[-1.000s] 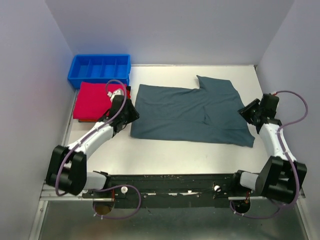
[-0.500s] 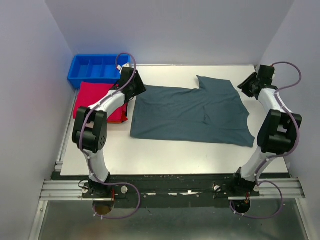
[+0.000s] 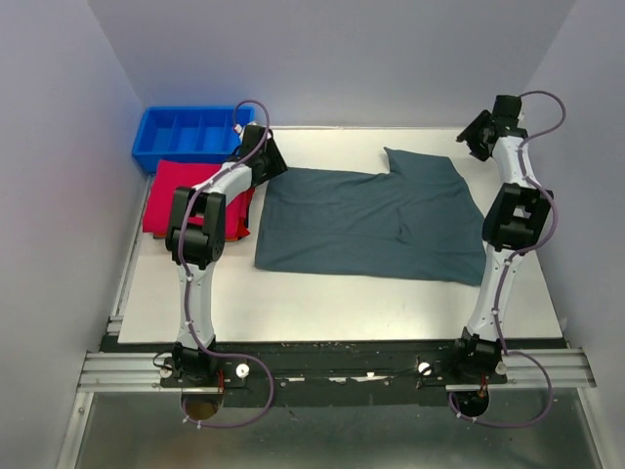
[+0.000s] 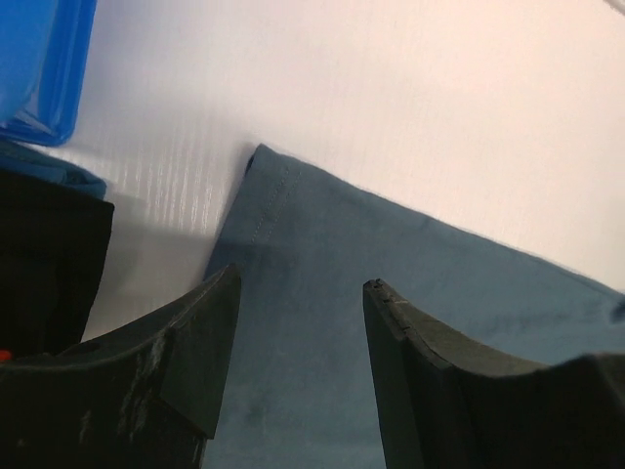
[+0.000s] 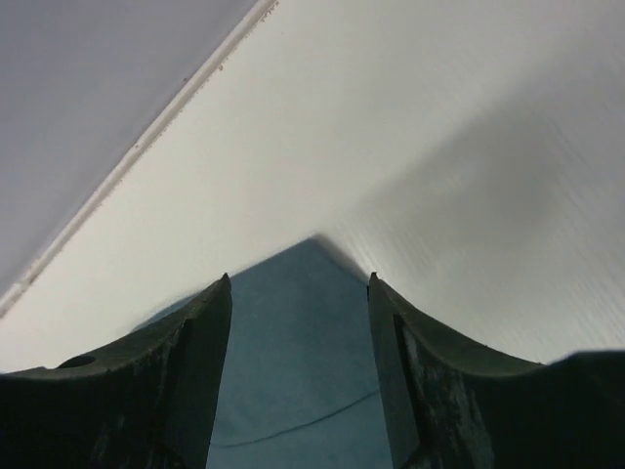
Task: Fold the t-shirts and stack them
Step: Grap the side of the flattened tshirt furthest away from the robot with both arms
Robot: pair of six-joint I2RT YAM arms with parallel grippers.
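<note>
Centre of counter [image 3: 342, 293]: grey-blue t-shirt [image 3: 371, 220] spread flat, sleeve pointing toward upper right. At left: red t-shirt [image 3: 181, 195] as compact rectangle, just below blue tray [image 3: 190, 137] in upper left corner. At grey-blue t-shirt's upper left corner: left tool [image 4: 301, 283] released, fingers apart over cloth, nothing gripped. At sleeve tip, upper right: right tool [image 5: 298, 283] released, fingers apart over cloth point, nothing gripped.
</note>
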